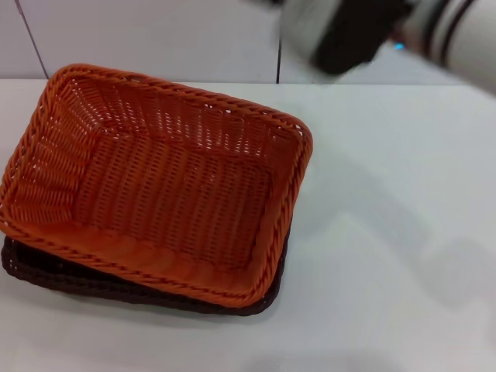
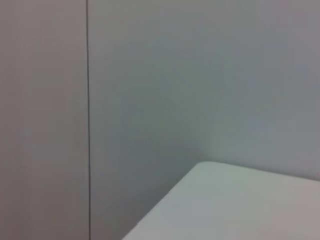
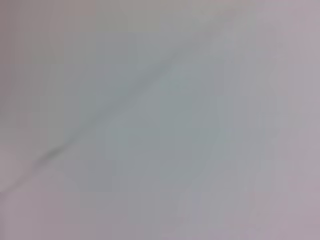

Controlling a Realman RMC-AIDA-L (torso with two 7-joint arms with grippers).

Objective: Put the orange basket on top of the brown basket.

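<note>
Two baskets sit stacked on the white table (image 1: 387, 232): the orange basket (image 1: 155, 182) nested atop the brown basket (image 1: 147, 291), below-left of the raised right gripper (image 1: 349, 35); jaw state cannot be told; light, stiff wicker, best gripped by its braided rim.

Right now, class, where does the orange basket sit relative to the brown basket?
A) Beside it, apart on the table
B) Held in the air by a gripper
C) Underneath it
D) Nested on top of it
D: in the head view the orange basket rests on the brown basket, whose dark rim shows only along the near edge beneath it.
</note>
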